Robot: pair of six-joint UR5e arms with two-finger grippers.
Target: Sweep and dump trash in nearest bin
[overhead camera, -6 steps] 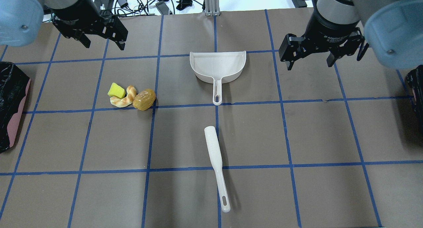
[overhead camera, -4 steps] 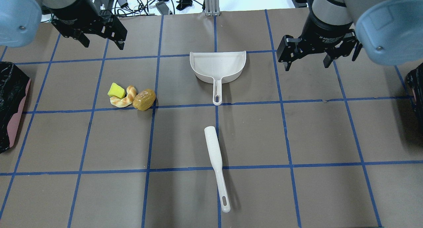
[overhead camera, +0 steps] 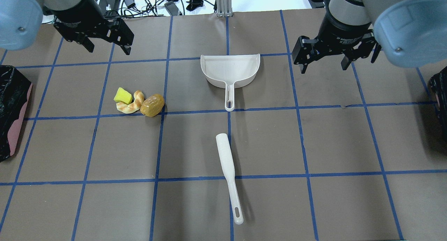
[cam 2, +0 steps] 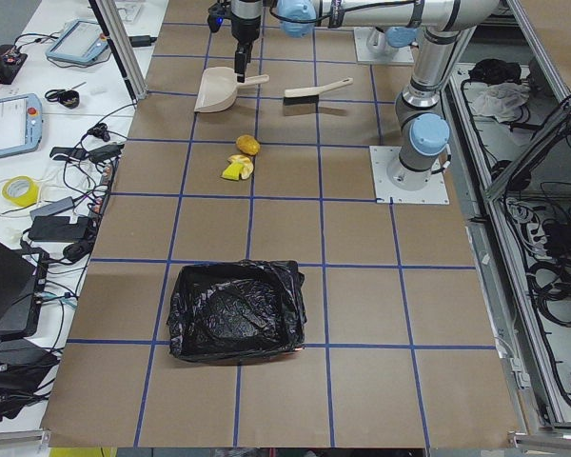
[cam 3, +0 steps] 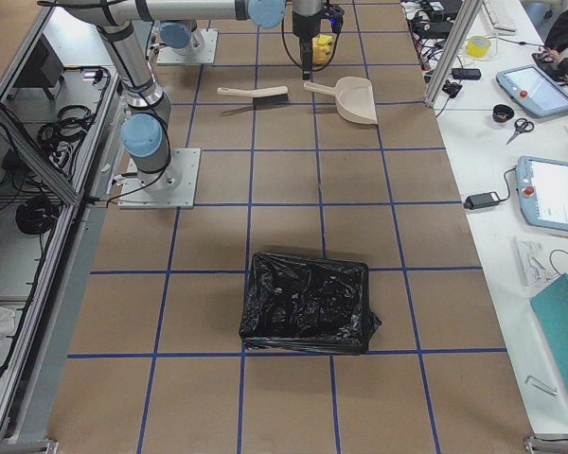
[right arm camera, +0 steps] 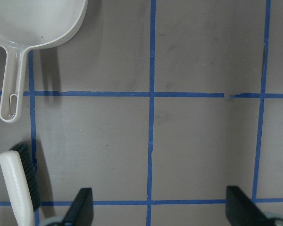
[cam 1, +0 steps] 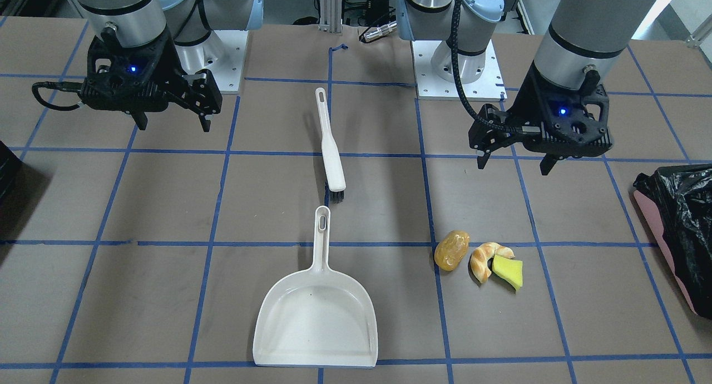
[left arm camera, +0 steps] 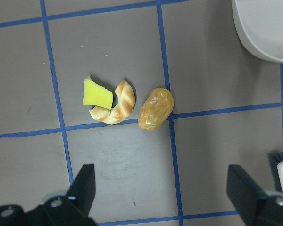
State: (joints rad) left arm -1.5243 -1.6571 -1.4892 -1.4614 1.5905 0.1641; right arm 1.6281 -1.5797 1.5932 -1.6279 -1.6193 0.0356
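The trash lies together left of centre: a yellow-green sponge wedge (overhead camera: 123, 95), a croissant piece (overhead camera: 132, 103) and an amber lump (overhead camera: 152, 105). All three also show in the left wrist view, sponge (left arm camera: 98, 94), croissant (left arm camera: 120, 104), lump (left arm camera: 155, 108). A pink-sided bin with a black bag (overhead camera: 12, 108) stands at the table's left edge. My left gripper (overhead camera: 108, 48) hangs open and empty above the table, beyond the trash. My right gripper (overhead camera: 324, 67) hangs open and empty to the right of the dustpan.
A white dustpan (overhead camera: 230, 70) lies at centre, handle toward the robot. A white brush (overhead camera: 228, 173) lies nearer the robot, bristles toward the dustpan. A second black-lined bin (overhead camera: 440, 90) stands at the right edge. Cables lie beyond the far table edge.
The right gripper has shifted slightly toward the far edge of the table and a little left. The left gripper has shifted slightly the same way. Objects have not moved.
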